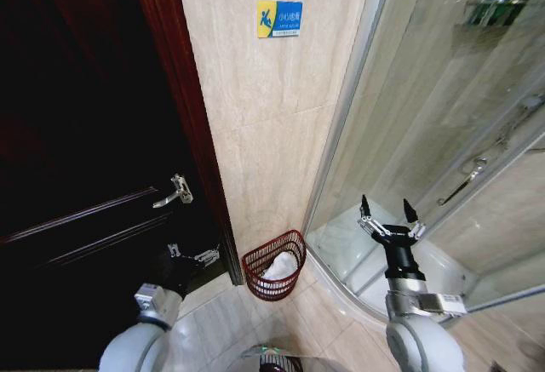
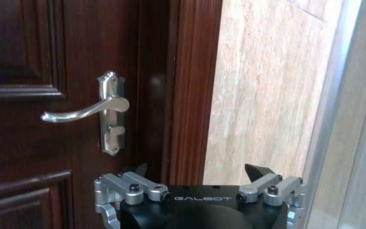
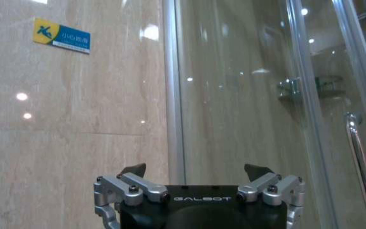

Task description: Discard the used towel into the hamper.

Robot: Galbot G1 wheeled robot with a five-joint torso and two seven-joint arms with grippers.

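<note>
At the left of the head view stands a dark wooden door (image 1: 85, 176) with a silver handle (image 1: 173, 191), and the left gripper (image 1: 189, 257) sits low beside it, fingers spread wide and holding nothing. The hamper (image 1: 274, 266) stands on the floor at lower centre against the beige tiled wall (image 1: 272, 117), with a white towel (image 1: 279, 266) inside it. To the right, before the glass shower door (image 1: 426, 117), the right gripper (image 1: 391, 219) is raised, wide open and empty
</note>
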